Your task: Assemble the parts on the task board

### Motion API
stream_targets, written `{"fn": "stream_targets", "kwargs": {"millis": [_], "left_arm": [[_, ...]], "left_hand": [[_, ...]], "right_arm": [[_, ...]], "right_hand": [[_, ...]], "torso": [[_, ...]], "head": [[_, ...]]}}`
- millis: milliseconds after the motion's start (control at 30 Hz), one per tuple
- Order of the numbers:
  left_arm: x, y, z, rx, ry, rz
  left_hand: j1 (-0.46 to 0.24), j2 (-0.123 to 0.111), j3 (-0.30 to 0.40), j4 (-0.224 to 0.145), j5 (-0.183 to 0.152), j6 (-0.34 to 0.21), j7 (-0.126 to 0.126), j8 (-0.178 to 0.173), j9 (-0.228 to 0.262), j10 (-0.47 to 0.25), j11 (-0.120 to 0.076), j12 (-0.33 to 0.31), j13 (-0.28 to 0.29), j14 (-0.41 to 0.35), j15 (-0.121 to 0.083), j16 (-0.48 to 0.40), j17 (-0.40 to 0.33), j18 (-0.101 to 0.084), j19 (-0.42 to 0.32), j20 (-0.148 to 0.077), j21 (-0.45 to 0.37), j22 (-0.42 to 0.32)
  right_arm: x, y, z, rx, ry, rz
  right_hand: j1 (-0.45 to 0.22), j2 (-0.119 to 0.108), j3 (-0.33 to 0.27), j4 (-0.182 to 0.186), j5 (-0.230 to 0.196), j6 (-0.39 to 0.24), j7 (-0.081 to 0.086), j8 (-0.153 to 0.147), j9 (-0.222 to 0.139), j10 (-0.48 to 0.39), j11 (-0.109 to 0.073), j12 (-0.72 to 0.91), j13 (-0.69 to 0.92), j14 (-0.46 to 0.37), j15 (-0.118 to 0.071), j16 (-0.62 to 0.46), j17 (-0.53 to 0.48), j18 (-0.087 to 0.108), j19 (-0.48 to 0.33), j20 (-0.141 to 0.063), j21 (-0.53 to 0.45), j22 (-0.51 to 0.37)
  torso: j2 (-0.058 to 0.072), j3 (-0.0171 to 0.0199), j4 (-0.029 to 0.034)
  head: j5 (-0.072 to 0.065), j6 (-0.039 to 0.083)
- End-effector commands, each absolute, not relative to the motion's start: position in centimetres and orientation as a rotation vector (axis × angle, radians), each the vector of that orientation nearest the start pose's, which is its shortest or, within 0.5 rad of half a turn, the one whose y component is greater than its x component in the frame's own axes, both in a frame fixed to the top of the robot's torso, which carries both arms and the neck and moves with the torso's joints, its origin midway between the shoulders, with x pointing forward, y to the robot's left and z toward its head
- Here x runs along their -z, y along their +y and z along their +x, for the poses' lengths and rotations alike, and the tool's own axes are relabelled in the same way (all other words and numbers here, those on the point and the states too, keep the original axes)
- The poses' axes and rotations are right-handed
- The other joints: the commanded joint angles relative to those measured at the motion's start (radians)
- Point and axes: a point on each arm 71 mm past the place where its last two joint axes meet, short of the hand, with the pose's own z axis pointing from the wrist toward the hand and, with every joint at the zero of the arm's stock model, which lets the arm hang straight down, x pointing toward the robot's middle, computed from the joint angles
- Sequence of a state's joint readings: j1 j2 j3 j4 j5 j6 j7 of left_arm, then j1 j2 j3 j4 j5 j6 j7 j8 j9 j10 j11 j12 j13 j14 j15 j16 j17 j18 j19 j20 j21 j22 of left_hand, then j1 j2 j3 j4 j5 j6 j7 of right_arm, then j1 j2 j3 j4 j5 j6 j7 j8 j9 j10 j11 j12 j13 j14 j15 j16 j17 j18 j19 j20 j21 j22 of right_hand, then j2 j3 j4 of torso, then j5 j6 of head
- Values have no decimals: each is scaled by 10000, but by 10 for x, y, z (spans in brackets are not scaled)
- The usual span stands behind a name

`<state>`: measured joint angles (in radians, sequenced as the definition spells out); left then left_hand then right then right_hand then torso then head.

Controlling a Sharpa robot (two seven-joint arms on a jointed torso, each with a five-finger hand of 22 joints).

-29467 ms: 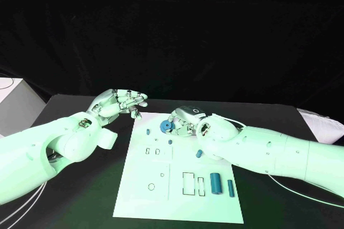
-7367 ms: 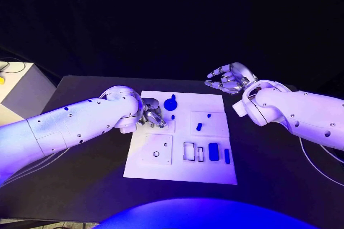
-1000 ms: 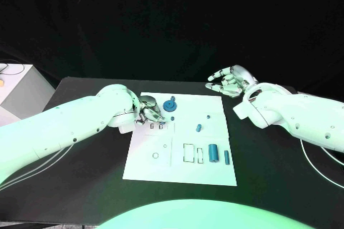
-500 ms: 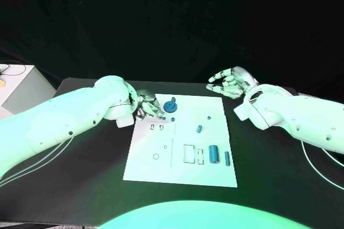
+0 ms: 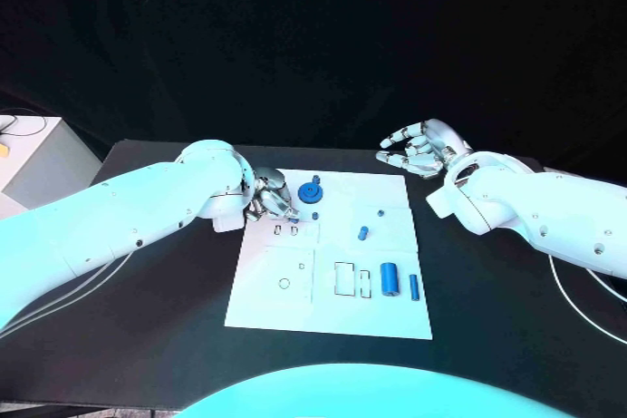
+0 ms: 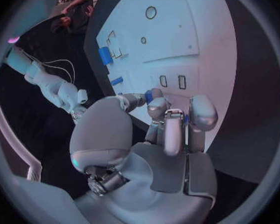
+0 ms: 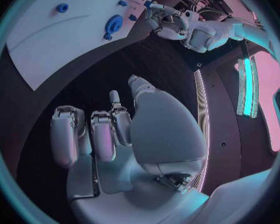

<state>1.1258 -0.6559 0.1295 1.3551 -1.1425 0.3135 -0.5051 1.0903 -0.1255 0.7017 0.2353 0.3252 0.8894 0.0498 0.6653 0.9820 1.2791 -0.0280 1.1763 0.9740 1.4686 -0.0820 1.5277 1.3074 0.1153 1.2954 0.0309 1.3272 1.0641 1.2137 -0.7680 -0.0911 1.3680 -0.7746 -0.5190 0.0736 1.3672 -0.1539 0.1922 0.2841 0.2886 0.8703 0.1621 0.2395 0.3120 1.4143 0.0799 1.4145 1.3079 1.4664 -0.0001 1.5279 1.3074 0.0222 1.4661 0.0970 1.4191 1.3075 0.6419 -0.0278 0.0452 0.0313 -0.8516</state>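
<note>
The white task board (image 5: 327, 296) lies mid-table. My left hand (image 5: 271, 200) hovers at its far left corner, fingertips gathered just above two small slots (image 5: 286, 228). In the left wrist view a small blue part (image 6: 185, 118) shows pinched between those fingers (image 6: 167, 115). A blue disc (image 5: 310, 193) and a short peg (image 5: 313, 217) stand close beside the hand. My right hand (image 5: 420, 149) is raised beyond the board's far right corner, fingers loosely apart and holding nothing; its wrist view shows the palm (image 7: 159, 134) bare.
A blue cylinder (image 5: 390, 276) and a thin blue bar (image 5: 416, 286) lie near the board's right edge beside a rectangular slot (image 5: 343, 279). Two small blue pieces (image 5: 362, 232) sit mid-board. A white box (image 5: 26, 155) stands off the table's far left.
My left hand moved across and came down over the two slots. The right hand has risen from over the board and moved beyond its far right corner.
</note>
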Motion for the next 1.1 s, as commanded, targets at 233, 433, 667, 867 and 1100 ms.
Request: {"fn": "stream_targets", "kwargs": {"millis": [233,433,667,867,1100], "left_arm": [[226,160,503,4447,23107,-395],[226,156,500,4528,23021,-342],[226,153,497,4558,23082,-136],[227,153,495,4494,23280,126],[232,153,492,4416,23531,294]], "left_hand": [[57,-42,1941,-1873,47,128,-20,38,1,33,42,18,23,832,40,25,2019,-157,37,36,64,56],[53,-46,1957,-1882,49,138,-22,38,2,45,40,28,34,833,39,26,2020,-160,47,35,74,72],[50,-51,1969,-1889,51,146,-24,39,2,54,39,34,41,836,38,31,2028,-160,50,35,78,77],[45,-69,2001,-1915,58,161,-28,38,2,63,35,34,38,837,34,34,2032,-162,61,34,89,93],[45,-69,2001,-1915,58,161,-28,38,2,63,35,34,38,837,34,34,2032,-162,61,34,89,93]], "right_arm": [[198,-220,514,-9105,15746,4944],[198,-219,514,-9128,15746,4930],[198,-220,514,-9124,15746,4931],[198,-219,514,-9123,15749,4932],[198,-219,515,-9124,15753,4931]], "right_hand": [[-84,-12,54,3,64,-64,8,59,16,-46,-18,-10,1100,806,-3,-64,1659,140,480,23,-30,1538],[-84,-12,54,3,64,-64,8,59,16,-46,-18,-10,1100,806,-3,-64,1659,140,480,23,-30,1538],[-84,-12,54,3,64,-64,8,59,16,-46,-18,-10,1100,806,-3,-64,1659,140,480,23,-30,1538],[-84,-12,54,3,64,-64,8,59,16,-46,-18,-10,1100,806,-3,-64,1659,140,480,23,-30,1538],[-84,-12,54,3,64,-64,8,59,16,-46,-18,-10,1100,806,-3,-64,1659,140,480,23,-30,1538]], "torso": [[12,-22,16],[3,-21,14],[3,-14,10],[0,-13,9],[4,-21,0]], "head": [[7,-48],[11,-80],[38,-104],[42,-118],[47,-140]]}}
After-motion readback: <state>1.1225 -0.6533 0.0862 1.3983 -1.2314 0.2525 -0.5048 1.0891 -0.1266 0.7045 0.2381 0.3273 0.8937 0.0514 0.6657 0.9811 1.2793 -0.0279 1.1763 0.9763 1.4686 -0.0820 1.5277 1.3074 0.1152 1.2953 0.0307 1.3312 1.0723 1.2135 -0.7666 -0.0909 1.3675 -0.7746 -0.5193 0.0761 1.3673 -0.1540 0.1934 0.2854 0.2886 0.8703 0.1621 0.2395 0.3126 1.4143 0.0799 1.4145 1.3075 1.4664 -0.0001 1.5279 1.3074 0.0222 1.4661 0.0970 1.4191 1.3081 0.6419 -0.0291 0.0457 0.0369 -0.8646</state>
